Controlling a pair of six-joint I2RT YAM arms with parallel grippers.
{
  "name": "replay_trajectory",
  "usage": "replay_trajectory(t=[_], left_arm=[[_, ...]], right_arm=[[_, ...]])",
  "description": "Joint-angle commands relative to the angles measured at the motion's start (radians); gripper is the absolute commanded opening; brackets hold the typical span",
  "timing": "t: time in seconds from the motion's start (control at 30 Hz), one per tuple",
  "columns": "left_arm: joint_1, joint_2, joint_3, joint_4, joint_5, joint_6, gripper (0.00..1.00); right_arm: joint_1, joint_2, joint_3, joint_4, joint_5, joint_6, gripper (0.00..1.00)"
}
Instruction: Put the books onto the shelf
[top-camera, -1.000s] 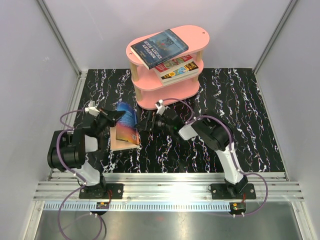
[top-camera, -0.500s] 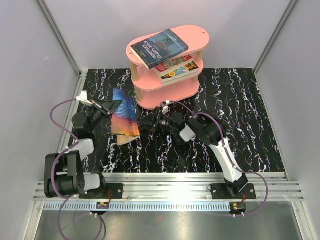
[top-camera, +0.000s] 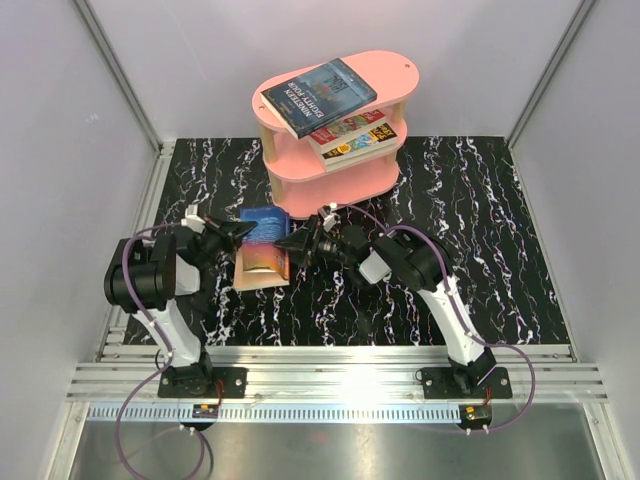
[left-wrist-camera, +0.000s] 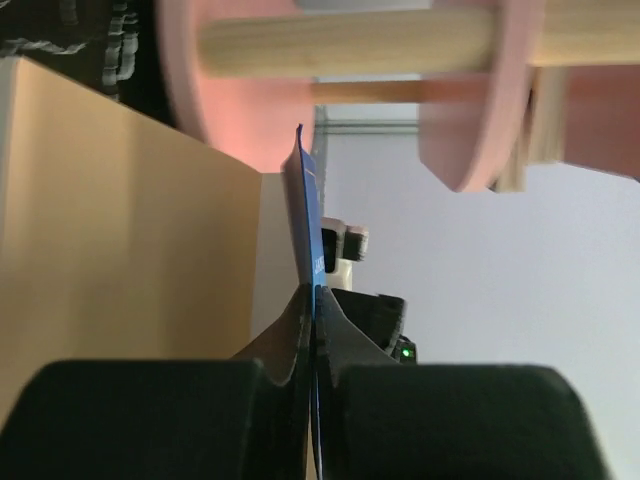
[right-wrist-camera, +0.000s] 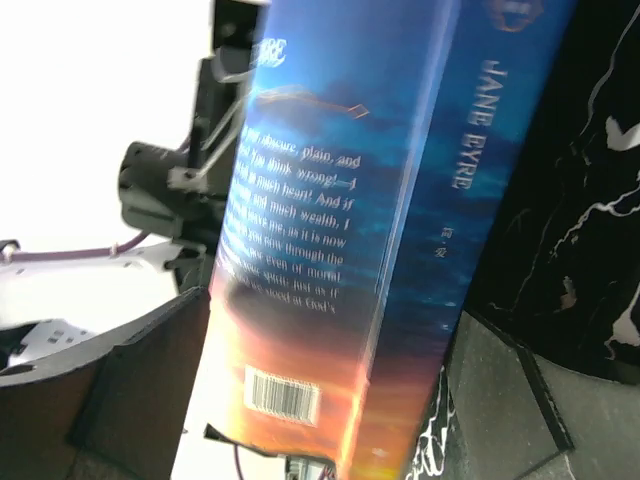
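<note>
A dark blue and orange book (top-camera: 262, 243), titled "Jane Eyre", stands tilted on the black marbled table between my two grippers. My left gripper (top-camera: 238, 232) is shut on its thin blue cover (left-wrist-camera: 308, 220), with the tan page block (left-wrist-camera: 120, 260) to the right of the gripper. My right gripper (top-camera: 291, 247) is open, its fingers (right-wrist-camera: 150, 390) on either side of the book (right-wrist-camera: 340, 230) at the spine end. The pink shelf (top-camera: 380, 70) stands behind, holding a dark blue book (top-camera: 318, 96) on top and red and yellow books (top-camera: 352, 136) on the middle tier.
The shelf's pink boards and pale posts (left-wrist-camera: 340, 40) fill the top of the left wrist view, close beyond the book. Black marbled table (top-camera: 480, 220) stretches to the right. Grey walls enclose three sides, and a metal rail (top-camera: 330, 380) runs along the near edge.
The left gripper has brought the book down and rightward from a raised tilt. The right gripper has stayed about where it was, its open fingers straddling the book's spine end.
</note>
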Motion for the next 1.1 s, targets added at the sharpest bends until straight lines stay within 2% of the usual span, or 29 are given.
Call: replay_trajectory(t=[0.0,0.23,0.3,0.33,0.47,0.5,0.57,0.6,0.63,0.7,0.73,0.8,0.93,1.07], left_arm=[[-0.016,0.001,0.077,0.430,0.064,0.011,0.00],[-0.031,0.014,0.087,0.429,0.099,0.014,0.00],[-0.014,0.065,0.070,0.429,0.103,0.020,0.02],[-0.004,0.135,0.058,0.430,0.106,0.020,0.25],[0.046,0.284,0.047,0.429,0.116,-0.007,0.72],[0.067,0.307,0.047,0.429,0.119,-0.018,0.76],[0.081,0.326,0.047,0.429,0.130,-0.018,0.82],[0.085,0.334,0.050,0.429,0.133,-0.015,0.86],[0.089,0.334,0.048,0.429,0.139,-0.012,0.92],[0.090,0.323,0.048,0.429,0.141,-0.004,0.99],[0.089,0.314,0.048,0.429,0.148,0.000,0.99],[0.090,0.289,0.042,0.427,0.149,0.022,0.99],[0.093,0.202,0.015,0.427,0.152,0.068,0.99],[0.107,0.050,-0.059,0.427,0.116,0.131,0.99]], right_arm=[[0.010,0.043,0.012,0.190,-0.040,0.010,1.00],[0.010,0.077,0.051,0.188,-0.066,0.025,1.00],[0.010,0.094,0.066,0.188,-0.071,0.031,0.92],[0.012,0.100,0.069,0.188,-0.073,0.034,0.90],[0.012,0.117,0.080,0.188,-0.069,0.036,0.68],[0.012,0.123,0.081,0.188,-0.066,0.037,0.61],[0.012,0.128,0.086,0.187,-0.069,0.036,0.55],[0.010,0.131,0.089,0.187,-0.068,0.037,0.45],[0.010,0.138,0.092,0.187,-0.066,0.039,0.39],[0.012,0.151,0.107,0.187,-0.068,0.045,0.25],[0.012,0.154,0.113,0.187,-0.072,0.047,0.13],[0.012,0.148,0.123,0.185,-0.074,0.048,0.00],[0.009,0.056,0.075,0.117,-0.065,-0.022,0.00],[0.009,-0.142,-0.044,-0.069,-0.062,-0.192,0.00]])
